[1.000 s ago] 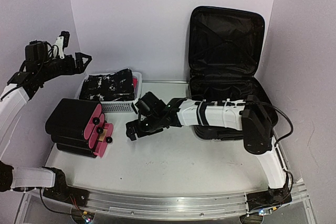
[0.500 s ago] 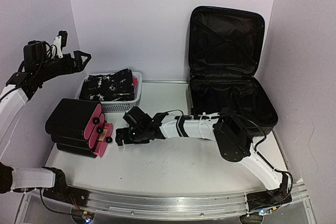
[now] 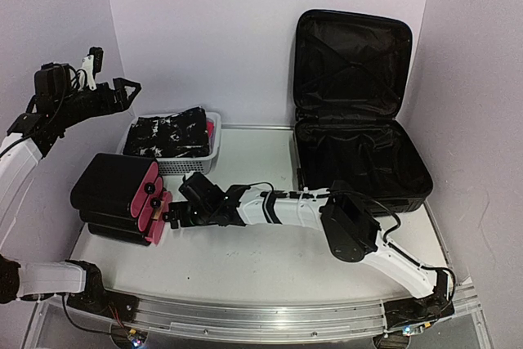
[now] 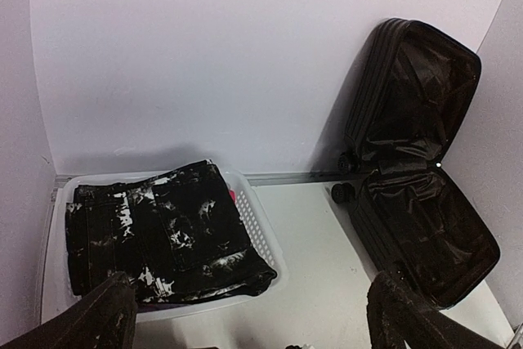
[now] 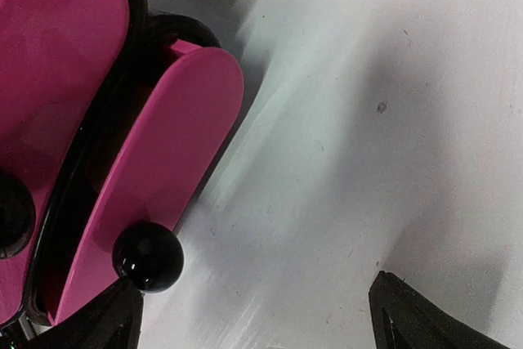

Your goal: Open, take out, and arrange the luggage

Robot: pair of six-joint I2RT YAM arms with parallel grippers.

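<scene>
My right gripper (image 3: 169, 217) is spread wide with nothing in it, stretched low across the tabletop (image 3: 270, 263) to the left side. It sits just beside the pink end of the small black case (image 3: 110, 190), with one of its round black knobs (image 5: 148, 257) close to one of my fingers. My left gripper (image 3: 125, 90) is also spread wide and holds nothing. It hangs high at the far left, looking down over the white basket (image 3: 186, 167) and the folded black-and-white cloth (image 3: 167, 135) inside it.

The luggage (image 3: 355, 116) stands at the right rear of the tabletop, well apart from both grippers. It is open, with the base flat and the lid upright near the back wall. Inside I see only black lining, though the dark folds could hide something small.

I judge the shell to be stiff and bulky rather than heavy, and light enough to slide if I push it. Its ribbed outside looks smooth, so a pinch on a flat face would probably slip. The lining is soft and loose, and pulling on it would move the cloth and not the case. The best hold looks like the hard rim of the base or the free edge of the lid, where my fingers can close over a thin firm lip. The upright lid may swing down if I bump it
</scene>
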